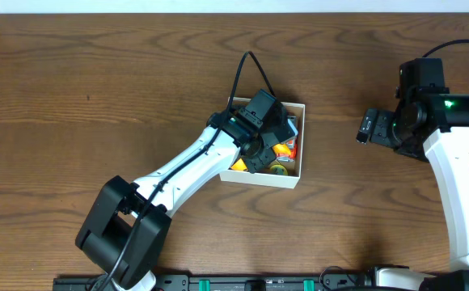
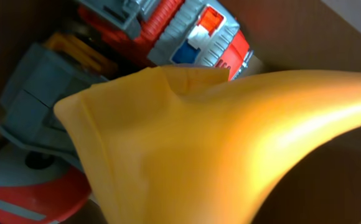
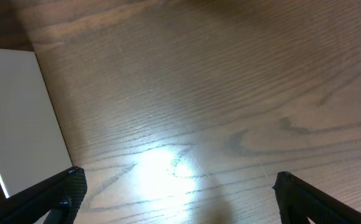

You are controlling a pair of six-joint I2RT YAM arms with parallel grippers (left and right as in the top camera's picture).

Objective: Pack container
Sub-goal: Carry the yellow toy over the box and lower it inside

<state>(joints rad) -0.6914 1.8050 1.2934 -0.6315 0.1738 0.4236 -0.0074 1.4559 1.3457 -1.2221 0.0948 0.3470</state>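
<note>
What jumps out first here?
The left gripper is down inside the container at centre frame, among orange and yellow toys. A yellow-orange object fills the left wrist view, a red and grey toy behind it. The right gripper hangs open over the table, off right.

Left claw (image 1: 265,139) angled downward; right claw (image 3: 179,182) spread wide.

No text, brand, number or sign can be read in any view. A small dark marking is seen on the red and grey toy (image 2: 193,31), too blurred to be read.
</note>
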